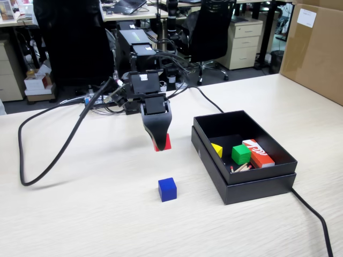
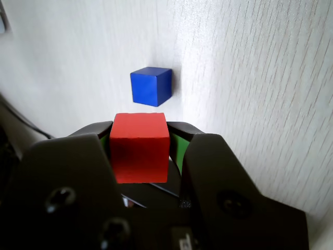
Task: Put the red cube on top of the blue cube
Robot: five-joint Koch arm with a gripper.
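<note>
My gripper (image 1: 161, 143) is shut on the red cube (image 1: 165, 142) and holds it in the air above the table. In the wrist view the red cube (image 2: 140, 147) sits between my two black jaws with green pads (image 2: 179, 151). The blue cube (image 1: 167, 189) rests on the pale wooden table, nearer the camera than my gripper in the fixed view and some way below it. In the wrist view the blue cube (image 2: 151, 86) lies just beyond the red cube.
A black open box (image 1: 257, 184) stands right of the blue cube, holding a green cube (image 1: 240, 154), a yellow piece (image 1: 217, 149) and a red-orange printed box (image 1: 258, 152). Black cables (image 1: 48, 160) run over the table at left and front right. A cardboard box (image 1: 313, 48) stands far right.
</note>
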